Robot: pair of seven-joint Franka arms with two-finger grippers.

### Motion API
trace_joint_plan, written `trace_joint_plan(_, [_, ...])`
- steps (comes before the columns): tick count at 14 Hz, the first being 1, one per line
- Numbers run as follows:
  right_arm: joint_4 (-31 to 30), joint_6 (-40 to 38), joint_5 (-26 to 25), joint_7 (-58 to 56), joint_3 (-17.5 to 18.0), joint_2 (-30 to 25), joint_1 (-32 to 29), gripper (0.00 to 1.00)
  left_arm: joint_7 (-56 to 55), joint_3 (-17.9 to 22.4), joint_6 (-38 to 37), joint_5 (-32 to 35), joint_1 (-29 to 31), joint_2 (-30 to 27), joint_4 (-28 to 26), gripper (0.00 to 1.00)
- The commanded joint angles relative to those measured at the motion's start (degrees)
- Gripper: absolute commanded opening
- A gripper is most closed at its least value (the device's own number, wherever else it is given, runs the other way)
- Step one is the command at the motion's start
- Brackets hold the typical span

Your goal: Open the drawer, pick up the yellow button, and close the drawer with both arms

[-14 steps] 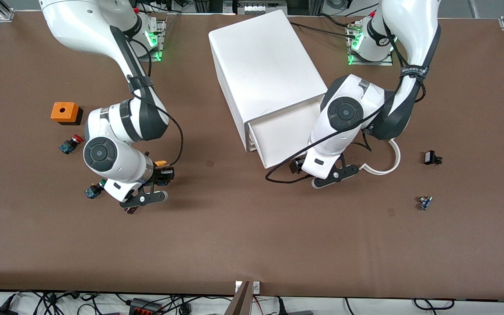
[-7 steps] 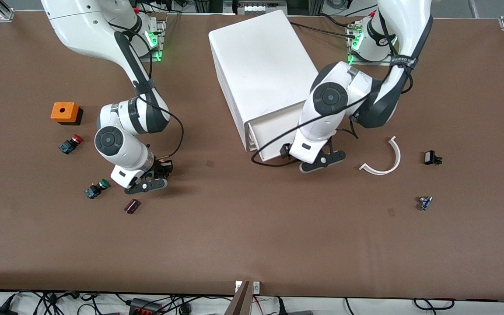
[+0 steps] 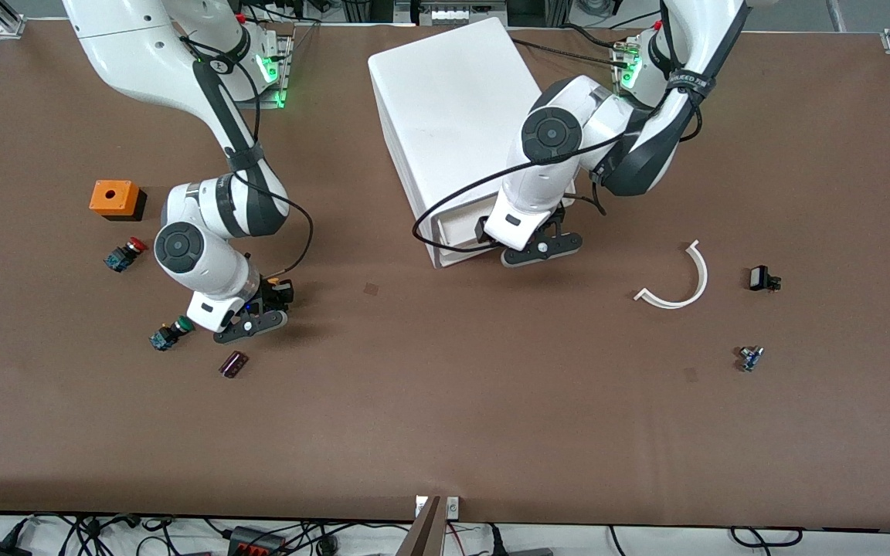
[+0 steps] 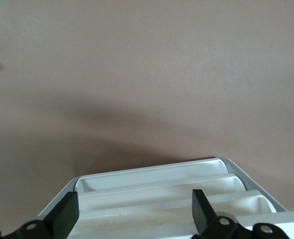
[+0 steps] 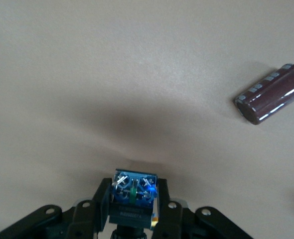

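Right pincer (image 5: 132, 209) clamps the button (image 5: 133, 195) between its fingers, blue base outward, above the table (image 3: 445, 401) near a dark cylindrical capacitor (image 5: 271, 94). Left pincer (image 4: 132, 214) stands wide, straddling the front of the drawer (image 4: 152, 181), which sits flush with the cabinet (image 3: 460, 116).

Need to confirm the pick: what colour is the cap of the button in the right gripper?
Orange-yellow, on the button in the right gripper; front view shows it best.

Button (image 5: 133, 198) (cap hidden) partly cut off.
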Motion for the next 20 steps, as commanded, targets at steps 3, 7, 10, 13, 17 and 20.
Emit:
trace_joint_plan(3, [-0.1,0.9,1.2,-1.1,0.9,-0.2,-1.0,1.00,-1.7,-2.2,0.2,-5.2,1.5,-2.0,-3.0,1.00])
trace_joint_plan(7, [8.0,-9.4,1.3,0.5,0.5,-1.3,-1.1,1.00,-1.6,-2.8,-2.7,-6.2,1.5,-2.4,-3.0,1.00])
trace_joint_plan(10, [19.2,-25.2,1.3,0.5,-0.5,-1.2,-1.7,1.00,-1.5,-3.5,-3.2,-6.7,2.1,-2.4,-3.0,1.00])
trace_joint_plan(13, [26.1,-35.2,1.4,0.6,-2.4,-1.9,-1.8,1.00,-0.7,-3.4,-4.3,-7.2,2.1,-2.4,-2.8,1.00])
trace_joint_plan(17, [29.4,-43.4,1.3,7.3,-3.3,-6.4,-1.6,1.00,-0.6,-2.8,-4.1,-5.2,3.7,-2.3,-0.1,1.00])
trace_joint_plan(20, [29.5,-46.2,1.1,12.0,-3.9,-10.7,-1.8,1.00,1.0,-3.0,-7.1,-0.1,8.9,-2.4,4.4,1.00])
